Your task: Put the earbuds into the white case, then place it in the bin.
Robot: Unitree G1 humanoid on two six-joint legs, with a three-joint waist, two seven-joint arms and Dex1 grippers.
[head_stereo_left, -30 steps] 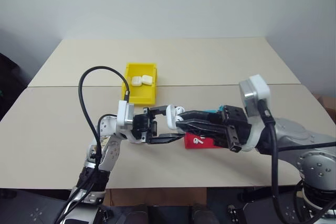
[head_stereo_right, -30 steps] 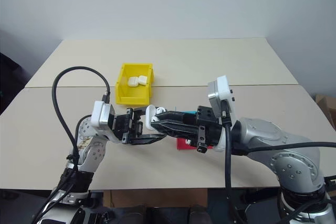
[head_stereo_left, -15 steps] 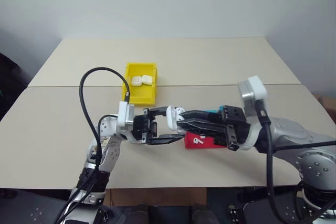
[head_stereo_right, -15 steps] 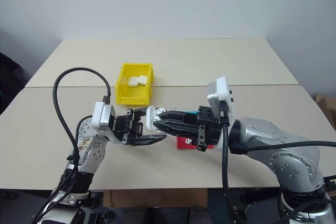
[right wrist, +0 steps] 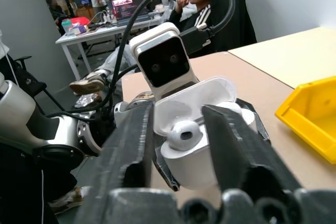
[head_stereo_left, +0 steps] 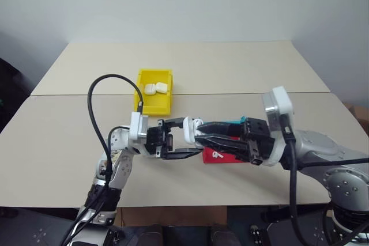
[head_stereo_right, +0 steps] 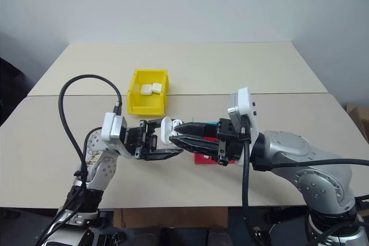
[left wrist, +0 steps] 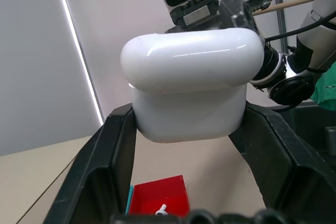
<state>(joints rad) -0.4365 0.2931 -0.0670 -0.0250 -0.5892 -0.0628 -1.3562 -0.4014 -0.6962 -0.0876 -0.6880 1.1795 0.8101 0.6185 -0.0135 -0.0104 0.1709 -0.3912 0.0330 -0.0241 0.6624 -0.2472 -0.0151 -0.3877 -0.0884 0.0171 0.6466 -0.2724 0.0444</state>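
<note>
Left eye view: the white case (head_stereo_left: 189, 129) is held above the beige surface (head_stereo_left: 230, 73), between the two arms, in front of the bin (head_stereo_left: 154, 91). It is clamped by the left gripper (head_stereo_left: 183, 136), whose jaws are clenched on its lower body; in the left wrist view the case (left wrist: 191, 84) is seen sitting between the two black fingers (left wrist: 113, 156) with its rounded lid side away from the wrist. In the right wrist view the lid is seen hinged open, and one of the earbuds (right wrist: 182, 131) is seen sitting in the open top of the case (right wrist: 202, 145), its round head showing.

The right gripper (head_stereo_left: 199, 132) is pointed level toward the robot's left, its tips at the open mouth of the case. Its jaws are seen parted on either side of the earbud in the right wrist view; whether the bud is touched by them cannot be told.

Two closed white cases (head_stereo_left: 156, 88) are seen lying side by side near the middle of the yellow bin. A red tray (head_stereo_left: 225, 156) is seen under the right arm, with a single earbud (head_stereo_left: 217, 154) lying in it. A blue tray (head_stereo_left: 233, 121) is seen just behind it, mostly hidden by the arm.
</note>
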